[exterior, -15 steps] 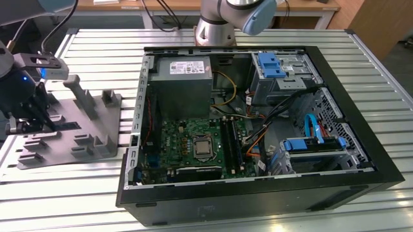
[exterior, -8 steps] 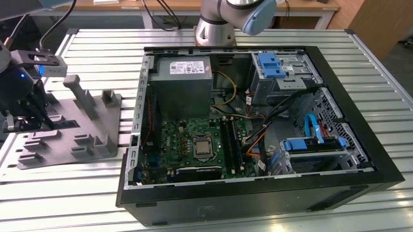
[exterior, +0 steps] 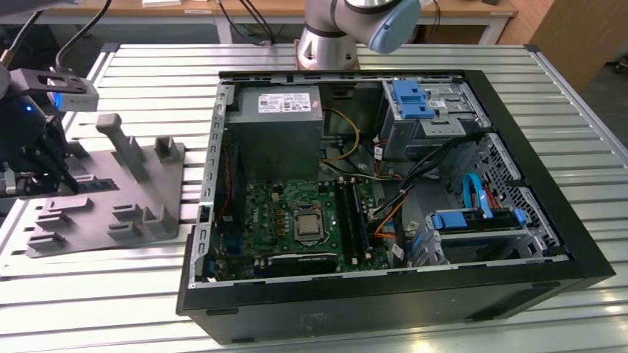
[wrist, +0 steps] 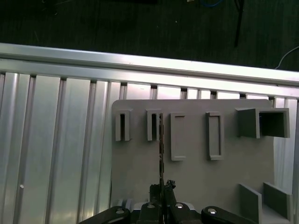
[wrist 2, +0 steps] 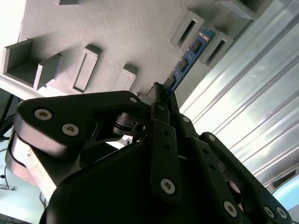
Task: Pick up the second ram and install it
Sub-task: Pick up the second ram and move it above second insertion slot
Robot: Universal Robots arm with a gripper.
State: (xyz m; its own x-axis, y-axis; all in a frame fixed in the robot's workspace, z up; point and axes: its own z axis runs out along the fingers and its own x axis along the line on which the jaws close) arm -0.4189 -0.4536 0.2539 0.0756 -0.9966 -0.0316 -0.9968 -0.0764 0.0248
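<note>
Jaws pinched, apparently on second ram [wrist 2: 187, 58]: thin blue-green stick, black chips, above grey tray [wrist 2: 117, 28].

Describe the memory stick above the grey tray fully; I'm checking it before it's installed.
The memory stick is a thin, flat blue board with black chips along one face. It is held on edge above the grey tray, one end seen between two raised posts, and reads as a fine dark line in the first wrist view. The gripper sits at its other end; it is clamped there.
</note>
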